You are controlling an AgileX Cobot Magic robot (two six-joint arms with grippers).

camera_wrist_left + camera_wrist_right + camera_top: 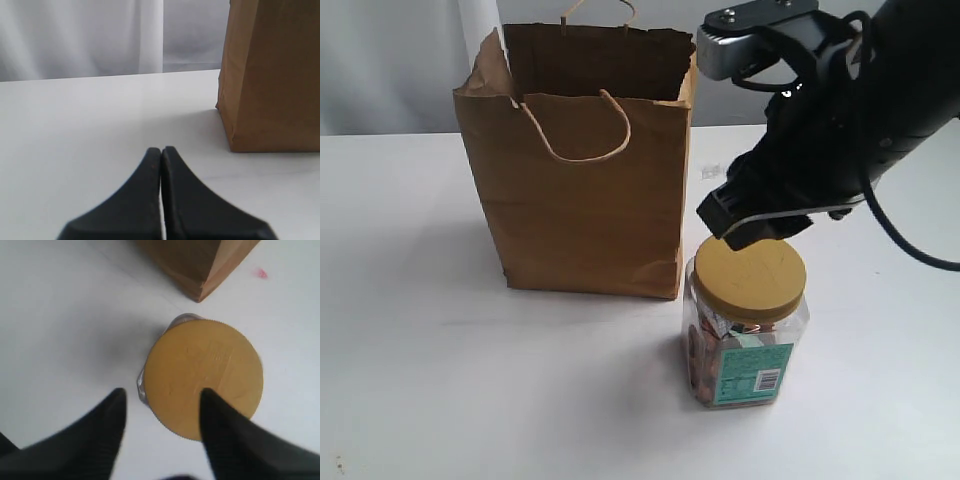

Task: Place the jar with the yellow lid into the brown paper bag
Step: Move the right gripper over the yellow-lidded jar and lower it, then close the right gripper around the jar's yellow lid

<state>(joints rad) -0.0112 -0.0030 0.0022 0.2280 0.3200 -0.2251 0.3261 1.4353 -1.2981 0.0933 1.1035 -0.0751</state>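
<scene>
The yellow-lidded jar (745, 322) stands upright on the white table, just right of the bag's front corner, its teal label facing forward. The brown paper bag (585, 170) stands open-topped behind and to its left. My right gripper (758, 225) hovers just above the lid's far edge; in the right wrist view it (162, 396) is open, one fingertip over the mustard lid (202, 377), the other beside it, holding nothing. My left gripper (161, 150) is shut and empty, low over the table, with the bag's side (272, 75) ahead.
A white table (440, 380) carries everything. A pale curtain (80, 35) hangs behind it. A small pink speck (260, 273) lies on the table near the bag's corner.
</scene>
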